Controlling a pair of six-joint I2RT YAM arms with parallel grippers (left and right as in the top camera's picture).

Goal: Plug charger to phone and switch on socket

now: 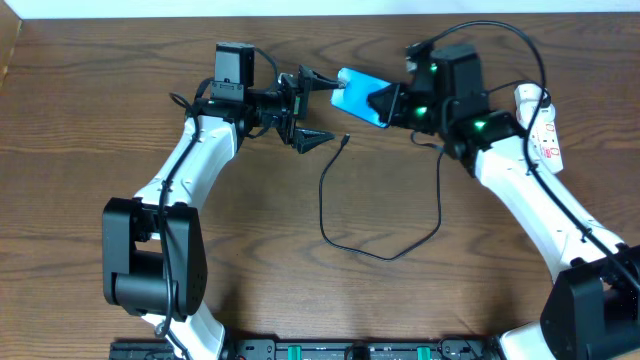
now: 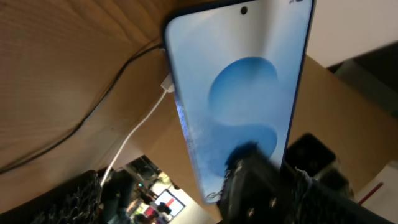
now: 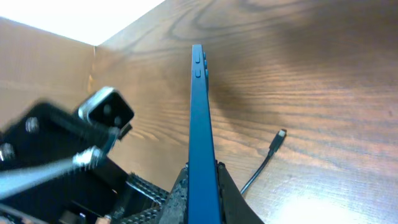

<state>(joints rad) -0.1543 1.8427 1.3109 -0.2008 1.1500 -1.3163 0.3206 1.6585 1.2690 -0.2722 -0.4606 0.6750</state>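
The right pincer (image 1: 388, 103) clamps the slim, glossy, blue-screened phone (image 1: 357, 90); the left pincer (image 1: 322, 110) gapes wide, empty.

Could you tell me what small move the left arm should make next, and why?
Probably lower the open left claw onto the charger's connector tip: it lies loose on the table, while the right claw holds the phone up on edge.
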